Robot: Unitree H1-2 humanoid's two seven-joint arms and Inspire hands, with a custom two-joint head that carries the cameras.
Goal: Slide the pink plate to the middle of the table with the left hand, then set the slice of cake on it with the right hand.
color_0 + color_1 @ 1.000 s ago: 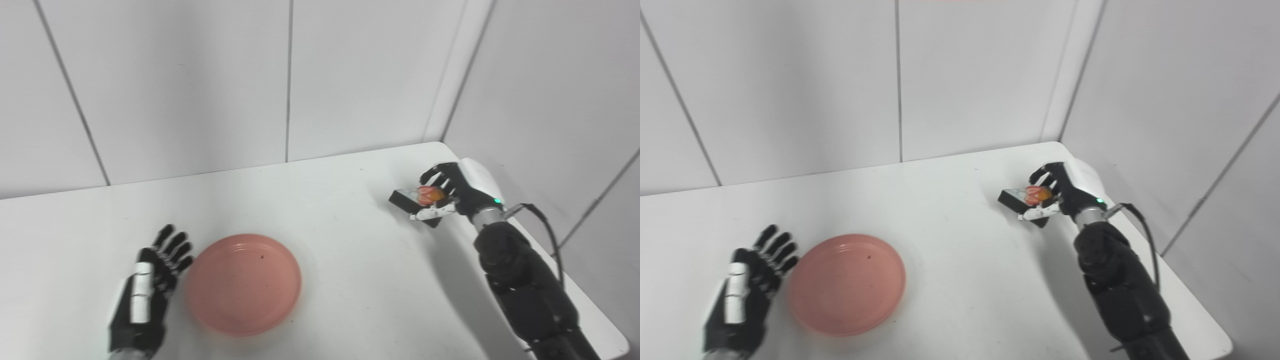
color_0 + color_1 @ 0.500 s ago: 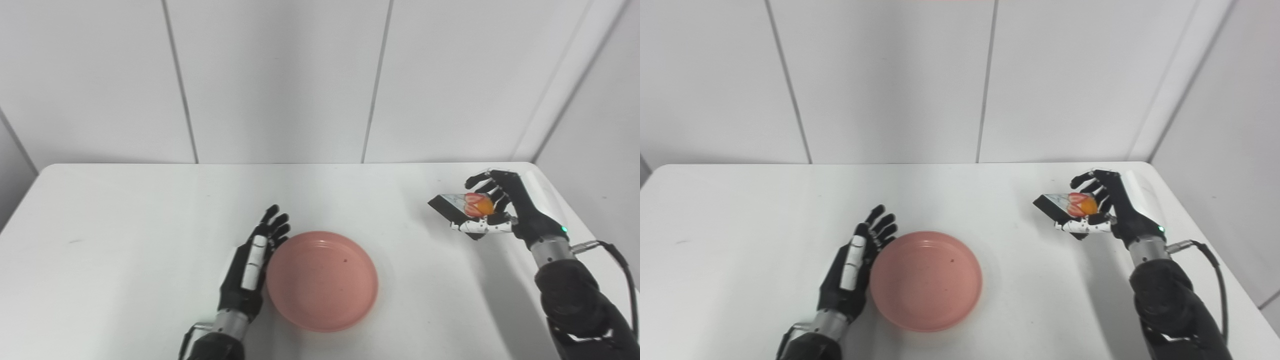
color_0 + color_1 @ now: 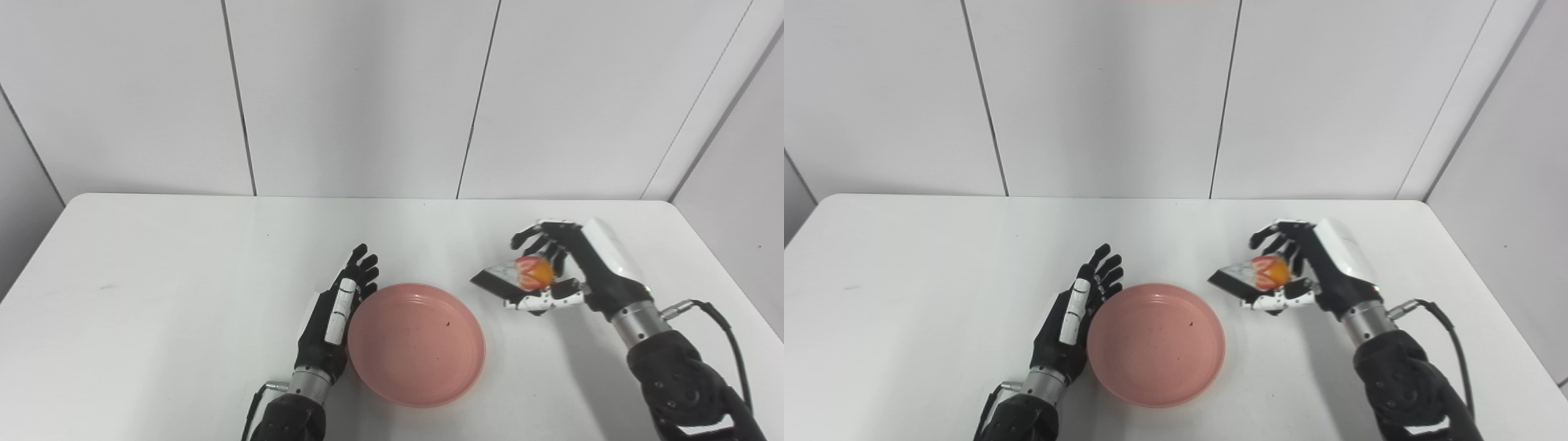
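Observation:
The pink plate [image 3: 416, 343] lies empty near the middle of the white table [image 3: 153, 275], toward the front. My left hand [image 3: 335, 318] is open, fingers straight, resting against the plate's left rim; it also shows in the right eye view [image 3: 1072, 315]. My right hand [image 3: 566, 272] is shut on the slice of cake [image 3: 511, 278], a dark wedge with white icing and red-orange fruit on top. It holds the slice above the table, just right of the plate's far right rim. The slice also shows in the right eye view [image 3: 1249, 278].
White wall panels stand close behind the table and along its right side. The table's right edge [image 3: 741, 318] runs near my right forearm. A cable [image 3: 723, 318] loops off the right wrist.
The camera has swung left, so the whole scene shifted. My right hand has carried the cake slice left, closer to the plate. My left hand stays against the plate's left rim.

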